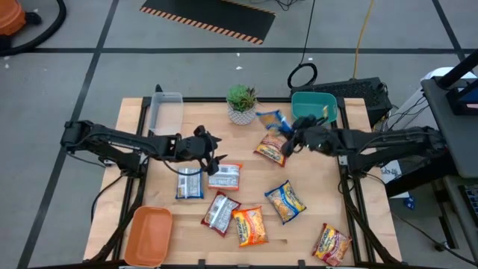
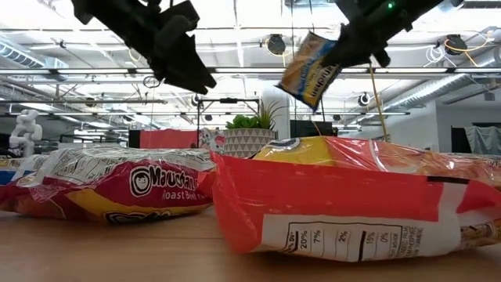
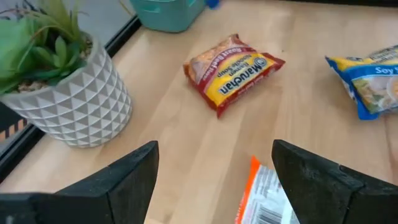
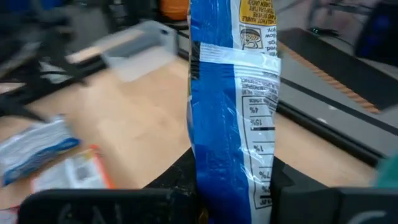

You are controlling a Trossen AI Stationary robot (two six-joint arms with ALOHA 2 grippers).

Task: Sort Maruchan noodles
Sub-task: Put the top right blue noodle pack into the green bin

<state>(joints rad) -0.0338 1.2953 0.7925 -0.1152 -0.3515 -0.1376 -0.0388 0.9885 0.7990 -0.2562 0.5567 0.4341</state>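
The wooden tabletop [image 1: 164,202] is bare plywood on a dark frame, standing on a grey floor crossed by dark lines, with a hazard-striped mat [image 1: 209,19] beyond the far edge. An orange tray [image 1: 148,235] sits at the near left corner and a clear tray [image 1: 166,112] at the far left corner. The left gripper [image 1: 214,155] hangs just left of the tabletop's centre with its fingers spread wide and nothing between them, above a silver-and-orange packet [image 1: 225,176]; a blue-white packet [image 1: 189,183] lies just left of that one. A potted plant [image 1: 241,104] stands at the middle of the far edge. Toward the near edge lie a red-silver packet [image 1: 220,212], an orange packet [image 1: 249,226] touching it, and a blue-and-yellow packet [image 1: 285,202] to their right. The right gripper [image 1: 290,138], right of centre, is clamped on a blue packet [image 4: 230,106] lifted clear of the surface, near a red-yellow packet [image 1: 270,149]. A teal tray [image 1: 314,107] occupies the far right corner, and another red-yellow packet [image 1: 331,243] the near right corner. The low view shows an open hall with ceiling trusses behind.
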